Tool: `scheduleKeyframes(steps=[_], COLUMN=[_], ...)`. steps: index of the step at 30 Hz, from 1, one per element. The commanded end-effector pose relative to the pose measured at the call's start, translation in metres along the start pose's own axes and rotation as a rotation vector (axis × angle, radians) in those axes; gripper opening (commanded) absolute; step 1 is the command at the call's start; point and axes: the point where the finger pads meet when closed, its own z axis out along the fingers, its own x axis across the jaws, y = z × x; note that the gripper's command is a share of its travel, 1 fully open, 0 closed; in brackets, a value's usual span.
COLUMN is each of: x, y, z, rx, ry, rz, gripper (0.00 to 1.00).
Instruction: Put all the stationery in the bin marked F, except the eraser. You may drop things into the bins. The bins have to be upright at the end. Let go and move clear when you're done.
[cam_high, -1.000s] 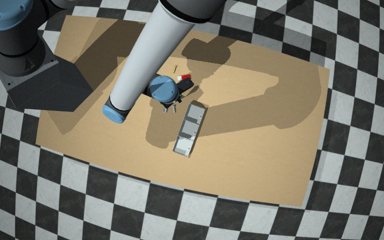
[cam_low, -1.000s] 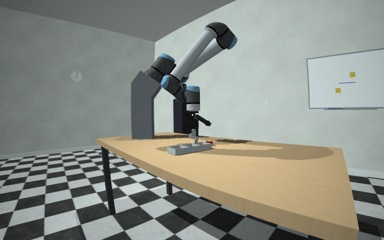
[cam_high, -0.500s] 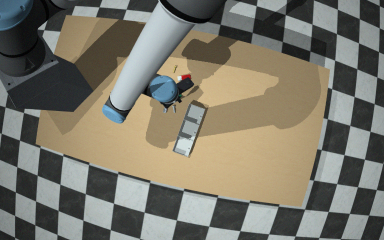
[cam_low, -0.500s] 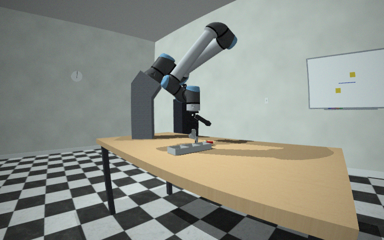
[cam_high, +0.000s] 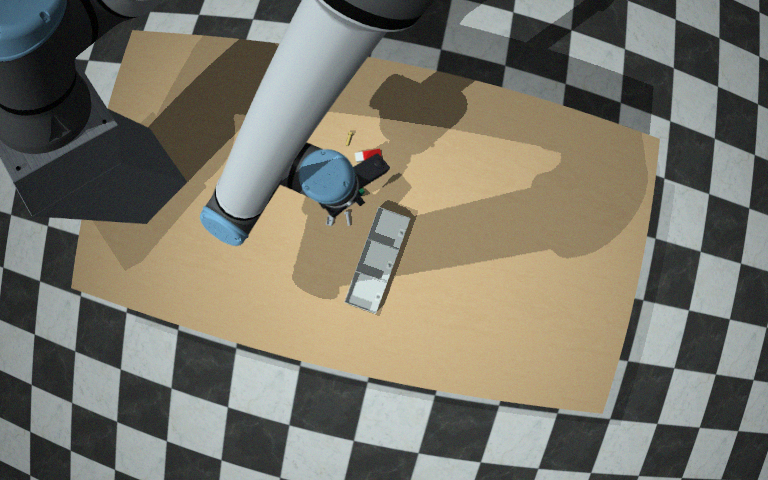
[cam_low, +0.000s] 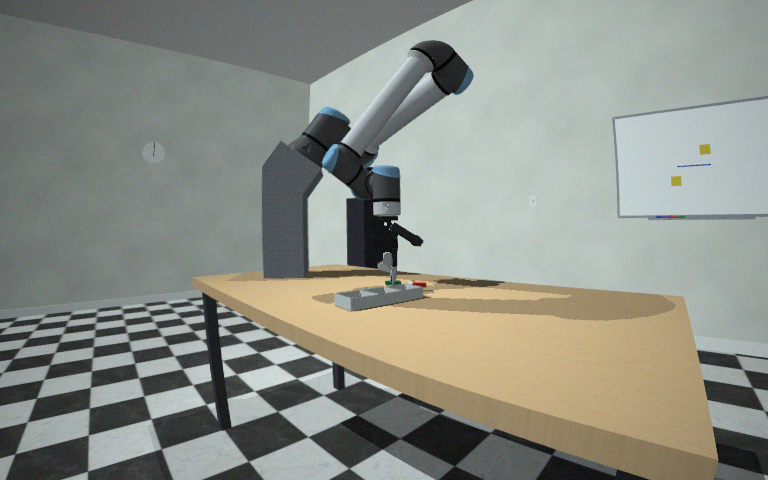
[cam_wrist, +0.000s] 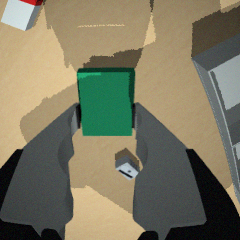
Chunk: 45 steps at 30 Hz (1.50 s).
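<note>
My gripper (cam_wrist: 106, 104) (cam_low: 393, 279) is shut on a green block (cam_wrist: 106, 102) (cam_high: 361, 191) (cam_low: 391, 282), which appears a little above the table. A small light grey piece like a USB stick (cam_wrist: 127, 169) lies below, between the jaws in the wrist view. A red and white eraser (cam_high: 368, 154) (cam_low: 417, 284) (cam_wrist: 20, 14) lies on the table near the gripper. A small yellow thing (cam_high: 350, 136) lies beyond it. Three joined grey bins (cam_high: 363, 307) (cam_low: 373, 303) (cam_wrist: 206, 82) stand upright beside the gripper. Their letters are not readable.
The wooden table (cam_high: 487, 345) (cam_low: 509, 350) carries all these things. The robot's base (cam_high: 101, 169) stands at the table's left end in the top view. The arm (cam_high: 294, 107) hangs over the table and may hide things beneath it.
</note>
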Motion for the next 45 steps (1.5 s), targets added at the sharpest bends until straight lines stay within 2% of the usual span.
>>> scheduleKeyframes(steps=[1, 8, 45], x=[-0.003, -0.003, -0.002], y=[0.001, 0.001, 0.001], z=[-0.019, -0.042, -0.041], rx=[-0.001, -0.001, -0.002], ry=[-0.004, -0.004, -0.004], rz=[0.002, 0.002, 0.0], gripper=[0.0, 0.0, 0.0])
